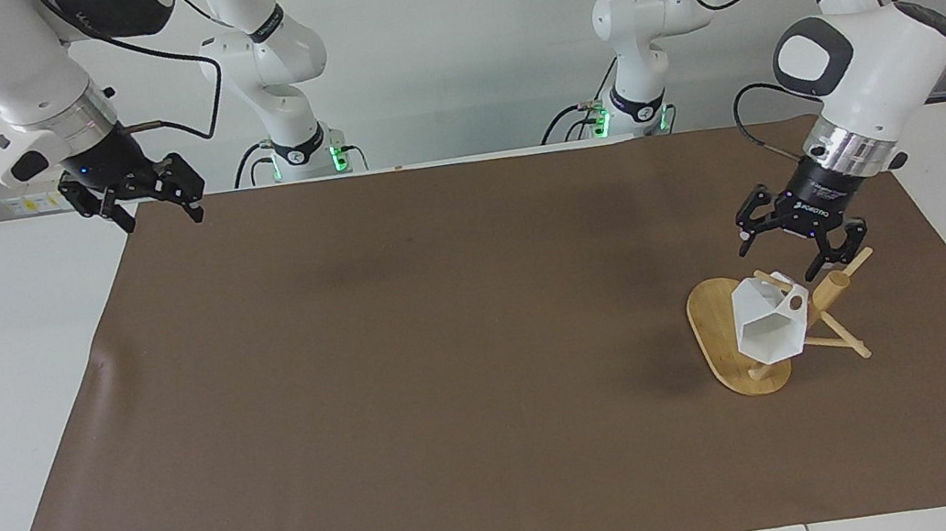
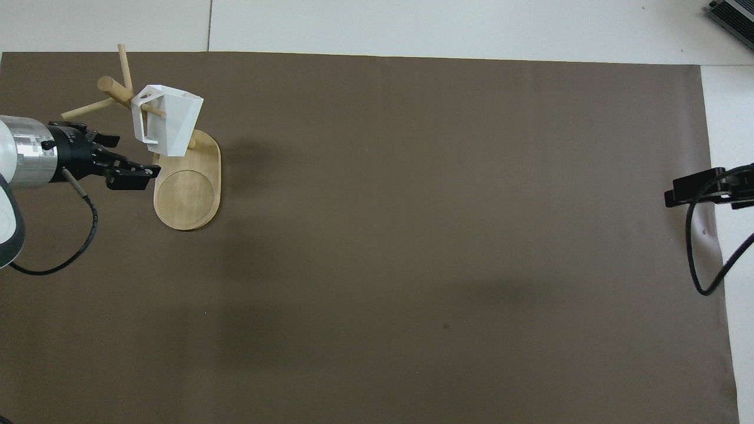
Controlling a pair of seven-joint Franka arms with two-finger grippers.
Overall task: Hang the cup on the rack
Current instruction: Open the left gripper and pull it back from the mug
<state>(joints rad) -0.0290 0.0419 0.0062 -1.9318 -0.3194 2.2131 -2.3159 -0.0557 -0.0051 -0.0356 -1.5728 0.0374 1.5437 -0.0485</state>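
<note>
The cup (image 1: pixel 768 324) hung on the rack (image 1: pixel 728 331), at seven o'clock just below the left gripper (image 1: pixel 801 242), whose jaws gaped wide, empty. The right gripper (image 1: pixel 133 195) waited, jaws wide too.

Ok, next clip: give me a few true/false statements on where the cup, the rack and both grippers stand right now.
1. The cup hangs on a peg of the rack. True.
2. The left gripper is shut on the cup. False: it is open, above the rack and clear of the cup.
3. The right gripper holds a second cup. False: it is open and empty, waiting over the mat's edge at the right arm's end of the table.
4. The rack stands upright on its oval base on the brown mat. True.
5. The cup lies on the mat beside the rack. False: it is off the mat, on the peg.
</note>
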